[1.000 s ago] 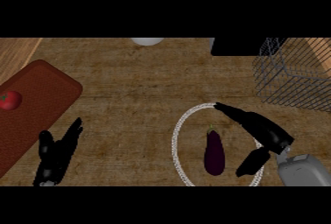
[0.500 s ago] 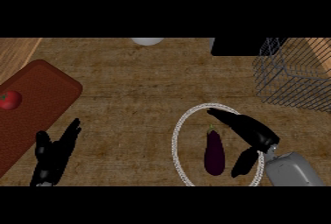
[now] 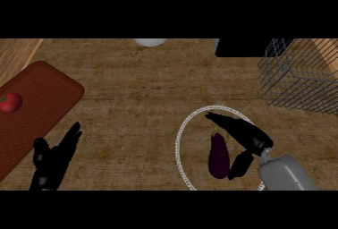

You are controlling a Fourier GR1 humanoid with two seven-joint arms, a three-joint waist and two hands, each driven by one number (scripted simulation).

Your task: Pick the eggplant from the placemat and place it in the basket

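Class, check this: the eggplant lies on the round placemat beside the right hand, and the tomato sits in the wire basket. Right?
No. The head view shows the tomato on the red-brown mat at the left, not in the wire basket. The eggplant does lie on the round placemat beside the right hand.

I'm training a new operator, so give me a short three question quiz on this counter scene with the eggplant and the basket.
1. True or false: the eggplant already lies in the wire basket.
2. What sits on the red-brown mat? A: a tomato. B: a lemon. C: a cup.
3. Which robot hand is right beside the eggplant?

Key
1. False, it lies on the round placemat.
2. A.
3. The right robot hand.
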